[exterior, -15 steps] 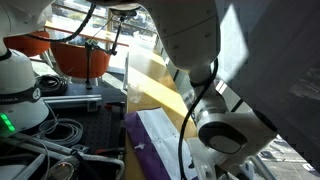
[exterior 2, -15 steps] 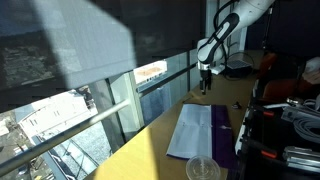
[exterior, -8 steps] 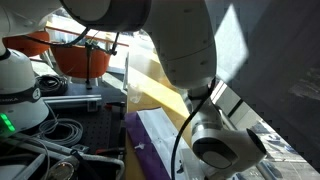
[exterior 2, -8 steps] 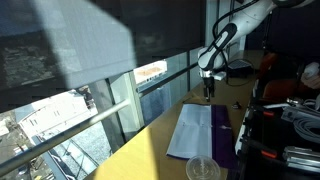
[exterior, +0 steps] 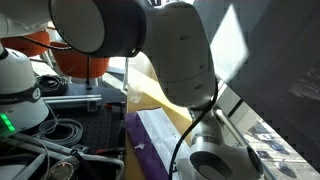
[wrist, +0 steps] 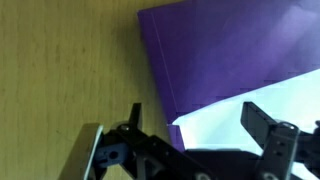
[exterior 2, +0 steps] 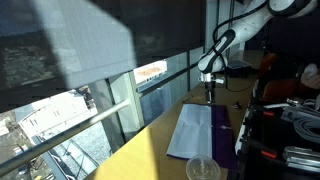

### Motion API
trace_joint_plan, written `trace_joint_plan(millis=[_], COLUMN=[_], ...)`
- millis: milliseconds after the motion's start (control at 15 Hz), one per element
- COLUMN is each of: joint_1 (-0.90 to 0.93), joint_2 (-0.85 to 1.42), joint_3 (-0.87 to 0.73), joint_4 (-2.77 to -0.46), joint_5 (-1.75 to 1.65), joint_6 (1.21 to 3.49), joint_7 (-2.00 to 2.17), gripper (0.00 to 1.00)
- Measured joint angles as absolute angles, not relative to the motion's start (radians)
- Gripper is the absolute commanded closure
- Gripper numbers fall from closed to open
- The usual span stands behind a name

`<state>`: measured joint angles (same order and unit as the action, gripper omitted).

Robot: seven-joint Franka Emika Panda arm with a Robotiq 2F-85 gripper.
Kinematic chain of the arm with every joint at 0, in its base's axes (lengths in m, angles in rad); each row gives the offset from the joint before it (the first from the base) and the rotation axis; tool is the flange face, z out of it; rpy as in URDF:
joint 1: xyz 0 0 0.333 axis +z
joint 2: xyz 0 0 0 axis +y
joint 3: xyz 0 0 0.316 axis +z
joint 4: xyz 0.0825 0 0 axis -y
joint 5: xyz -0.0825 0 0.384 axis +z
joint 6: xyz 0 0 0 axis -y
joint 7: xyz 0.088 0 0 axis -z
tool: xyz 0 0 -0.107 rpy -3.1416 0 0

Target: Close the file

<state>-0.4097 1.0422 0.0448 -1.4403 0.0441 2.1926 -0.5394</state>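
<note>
Purple file (exterior 2: 203, 130) lying open on the wooden surface (exterior 2: 150, 150), lower right of an exterior view, white sheets showing, hand (exterior 2: 208, 93) lower than a second ago, now hanging over the file's far end, jaws spread wide, gripping nothing.

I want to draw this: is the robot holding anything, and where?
Nothing is held: the end effector hangs open over the file's corner.
</note>
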Motion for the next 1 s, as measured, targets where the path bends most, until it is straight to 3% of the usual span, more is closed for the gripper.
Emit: trace_joint_plan(millis=[1000], joint_1=[-0.455], joint_2=[1.078], joint_3=[0.09], joint_4=[-1.379], joint_5=[0.116], joint_6=[2.063], joint_7=[-0.801], gripper=[0.0])
